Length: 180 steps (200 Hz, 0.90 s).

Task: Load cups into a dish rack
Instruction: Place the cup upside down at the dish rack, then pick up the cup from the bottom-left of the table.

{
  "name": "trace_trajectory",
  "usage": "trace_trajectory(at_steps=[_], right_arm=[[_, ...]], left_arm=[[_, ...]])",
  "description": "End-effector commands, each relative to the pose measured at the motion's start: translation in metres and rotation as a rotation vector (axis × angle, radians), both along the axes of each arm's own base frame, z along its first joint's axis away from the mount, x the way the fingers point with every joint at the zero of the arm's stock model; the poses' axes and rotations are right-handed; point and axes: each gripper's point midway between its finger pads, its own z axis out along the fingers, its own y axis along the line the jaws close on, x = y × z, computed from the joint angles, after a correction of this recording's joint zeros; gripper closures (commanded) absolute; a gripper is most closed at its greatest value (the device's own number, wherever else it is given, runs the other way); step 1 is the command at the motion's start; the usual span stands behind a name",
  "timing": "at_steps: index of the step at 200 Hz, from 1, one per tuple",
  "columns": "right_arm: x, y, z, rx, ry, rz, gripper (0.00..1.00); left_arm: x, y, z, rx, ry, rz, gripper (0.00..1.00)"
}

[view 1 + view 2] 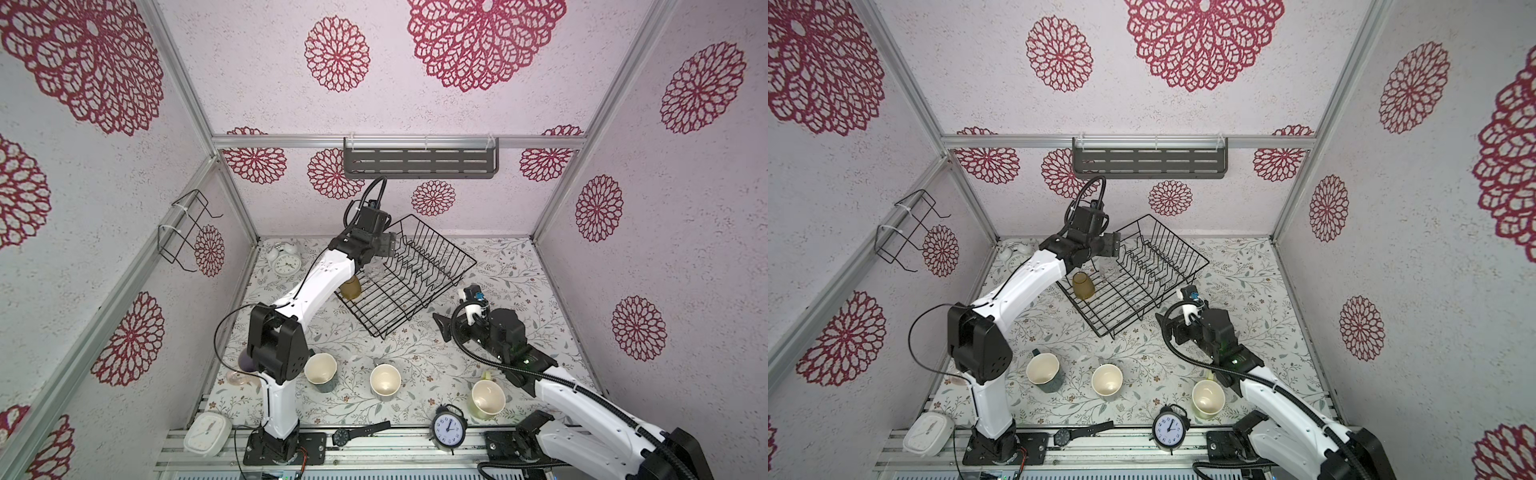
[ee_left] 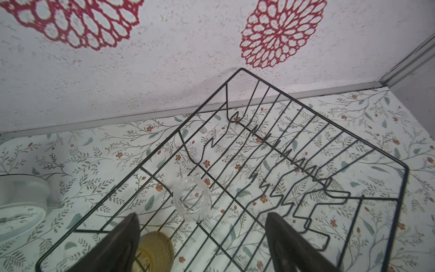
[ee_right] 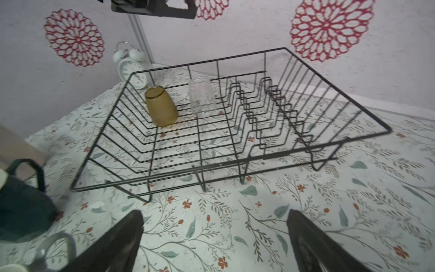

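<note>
While your left fingers (image 2: 122,235) hang spread and empty over the dish rack (image 3: 235,159), the amber tumbler (image 3: 161,106) and the clear glass (image 3: 201,96) stand upside down inside it, side by side — tumbler to the left. Further right, your right fingers (image 3: 117,240) gape above the bench (image 3: 329,223) just beside the rack, gripping nothing.

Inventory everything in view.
wire dish rack: one, black, centre
translucent tumbler: one, amber, inverted in rack
glass: one, clear, inverted beside it
dark teal mug, grey mug, yellow-green mug: three, table front
pink mug: one, behind left arm
white twin-bell clock, white square clock, black round clock: three, table edges
black wristwatch: one, front rail
slotted shelf: one, grey, back wall
wire bracket: one, black, left wall
left gripper: open, above rack
right gripper: open, facing rack
</note>
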Motion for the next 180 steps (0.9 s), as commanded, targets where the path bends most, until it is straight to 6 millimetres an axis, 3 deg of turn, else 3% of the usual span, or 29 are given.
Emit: trace_trajectory(at_steps=[1, 45, 68, 99, 134, 156, 180], right_arm=[[-0.021, 0.027, 0.011, -0.015, 0.031, 0.201, 0.03], [-0.043, 0.063, 0.011, -0.111, 0.022, 0.325, 0.04], [-0.046, 0.071, 0.011, -0.104, 0.009, 0.349, 0.04], [-0.046, 0.073, 0.012, -0.105, -0.008, 0.347, 0.05], [-0.032, 0.065, 0.009, -0.138, -0.026, 0.252, 0.05], [-0.020, 0.053, 0.002, -0.193, -0.011, 0.163, 0.05], [-0.014, 0.054, 0.006, -0.192, -0.024, 0.141, 0.05]], left_arm=[[-0.024, 0.024, 0.016, 0.016, -0.040, 0.038, 0.12], [-0.092, 0.074, 0.008, 0.012, 0.019, 0.115, 0.11], [-0.131, 0.087, 0.001, -0.020, 0.068, 0.097, 0.11], [-0.197, 0.129, -0.009, -0.010, 0.224, 0.219, 0.11], [-0.271, 0.166, -0.038, -0.061, 0.393, 0.386, 0.10], [-0.308, 0.172, -0.056, -0.206, 0.459, 0.477, 0.12], [-0.340, 0.182, -0.078, -0.334, 0.506, 0.602, 0.17]])
